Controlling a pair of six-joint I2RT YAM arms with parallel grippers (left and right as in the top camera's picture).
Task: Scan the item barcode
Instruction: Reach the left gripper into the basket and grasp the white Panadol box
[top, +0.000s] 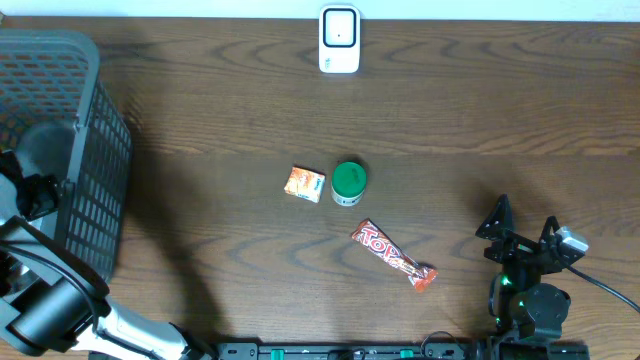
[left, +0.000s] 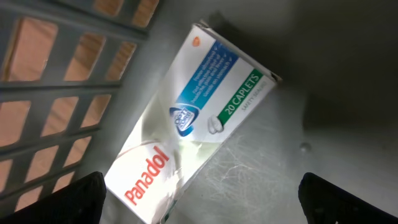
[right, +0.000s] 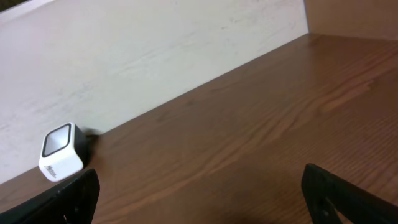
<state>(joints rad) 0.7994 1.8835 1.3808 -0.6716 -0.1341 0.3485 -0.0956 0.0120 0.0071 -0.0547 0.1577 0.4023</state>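
**A:** Left end effector (left: 199, 208) is hovering inside the grey basket (top: 60, 120) at the left of the desk (top: 200, 120), with its jaws standing fully apart and gripping nothing. A Panadol box (left: 186, 124) is lying flat on the basket floor just below it.

**B:** What is the box showing?

**A:** It's showing "Panadol" in red and "20 CAPLETS" on a green band. The finer print is blurring out, and I'm seeing no barcode on this face.

**B:** Which step is running?

**A:** I'm judging it as the pick, since nothing is being presented to the scanner yet. The next move is calling for a descent, a grip across the box's narrow sides and a lift clear of the basket wall. Then the box is going to the scanner with its barcode face turned towards it.

**B:** And moving right?

**A:** A small orange packet (top: 305, 184) is sitting mid-desk, its print too small to read. The white scanner (top: 339, 40) is standing at the far edge. A green-lidded jar (top: 348, 183) is sitting just beside the packet, and a red bar (top: 394, 255) reading "Top" is lying nearer. Right end effector (top: 523, 228) is resting at the near right, wide open and empty.
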